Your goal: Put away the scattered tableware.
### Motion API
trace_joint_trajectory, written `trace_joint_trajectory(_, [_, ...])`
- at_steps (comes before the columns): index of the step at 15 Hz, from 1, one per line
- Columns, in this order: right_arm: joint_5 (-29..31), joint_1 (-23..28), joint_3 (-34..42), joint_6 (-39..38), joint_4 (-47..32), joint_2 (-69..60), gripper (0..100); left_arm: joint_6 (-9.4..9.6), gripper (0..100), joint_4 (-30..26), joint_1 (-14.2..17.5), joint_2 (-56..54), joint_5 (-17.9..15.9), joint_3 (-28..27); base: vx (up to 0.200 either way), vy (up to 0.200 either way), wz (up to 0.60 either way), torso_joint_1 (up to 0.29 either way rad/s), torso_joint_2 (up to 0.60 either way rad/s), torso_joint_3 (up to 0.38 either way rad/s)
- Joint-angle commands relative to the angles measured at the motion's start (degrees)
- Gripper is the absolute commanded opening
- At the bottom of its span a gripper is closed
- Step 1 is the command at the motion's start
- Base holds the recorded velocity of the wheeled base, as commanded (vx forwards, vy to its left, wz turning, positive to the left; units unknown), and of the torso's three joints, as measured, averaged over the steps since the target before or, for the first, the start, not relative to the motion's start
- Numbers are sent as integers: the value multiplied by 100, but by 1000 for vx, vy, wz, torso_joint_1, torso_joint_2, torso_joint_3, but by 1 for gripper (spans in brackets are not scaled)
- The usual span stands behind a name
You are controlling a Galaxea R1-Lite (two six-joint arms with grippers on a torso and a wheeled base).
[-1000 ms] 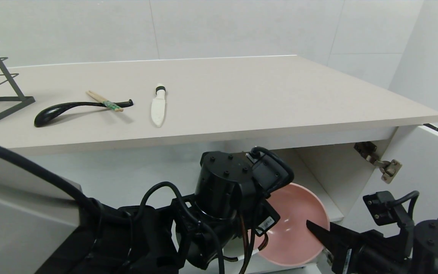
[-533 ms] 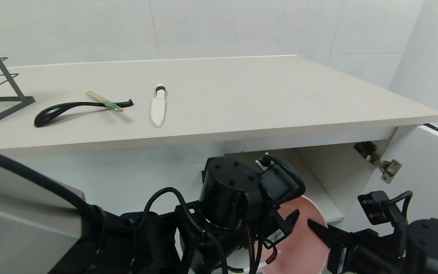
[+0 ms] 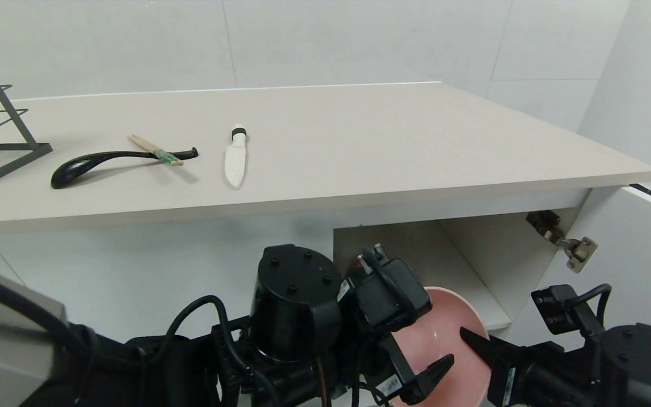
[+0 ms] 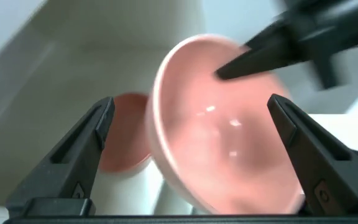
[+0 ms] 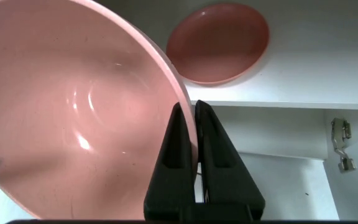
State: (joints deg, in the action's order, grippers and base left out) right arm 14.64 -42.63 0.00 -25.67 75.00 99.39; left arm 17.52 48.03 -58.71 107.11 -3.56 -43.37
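- The glossy pink round bowl (image 3: 444, 333) hangs tilted on its edge in front of the open cupboard under the bench (image 3: 359, 141). The right claw (image 5: 189, 115) pinches its thin rim, closed narrow with one finger inside the wall and one outside.
- The cupboard's white shelf (image 3: 475, 297) lies just beyond the bowl, with a shallow pink plate (image 5: 219, 40) resting flat on it. The right arm carries the load, so the placing looks like its job: forward and down beside that plate.
- The left claw (image 4: 191, 109) is spread wide and holds nothing. The bowl's smooth hollow faces it from just beside, and I cannot tell whether they touch.
- Up on the matte bench, well apart from both claws, lie a black long-handled ladle (image 3: 82, 165), wooden chopsticks (image 3: 155, 150) crossing its handle, and a white sheathed knife (image 3: 235, 157).
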Motion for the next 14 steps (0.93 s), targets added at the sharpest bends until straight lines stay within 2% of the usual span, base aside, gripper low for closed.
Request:
trace_joint_trajectory(1, [4,-8,0,-17,-3,1,0,6,100,84,0,-357,-321,215,0,0,0,0,0,0])
trace_joint_trajectory(4, [4,-8,0,-25,-55,1,0,-3,100,312,53,-603,-857,593,0,0,0,0,0,0])
trace_joint_trajectory(9, [12,-8,0,-43,-152,-7,0,-3,100,716,554,-1183,-2571,1569,0,0,0,0,0,0])
trace_joint_trajectory(10, [12,-17,0,-43,-152,-7,0,-3,100,804,712,-1271,-2791,1789,0,0,0,0,0,0])
trace_joint_trajectory(12, [12,0,0,-43,-152,-7,0,-12,100,927,896,-1614,-2870,2193,0,0,0,0,0,0])
trace_joint_trajectory(13, [12,0,0,-43,-152,-7,0,-12,100,927,905,-1667,-2870,2228,0,0,0,0,0,0])
trace_joint_trajectory(14, [4,0,0,-43,-152,-7,0,-20,100,910,967,-2185,-2861,2500,0,0,0,0,0,0])
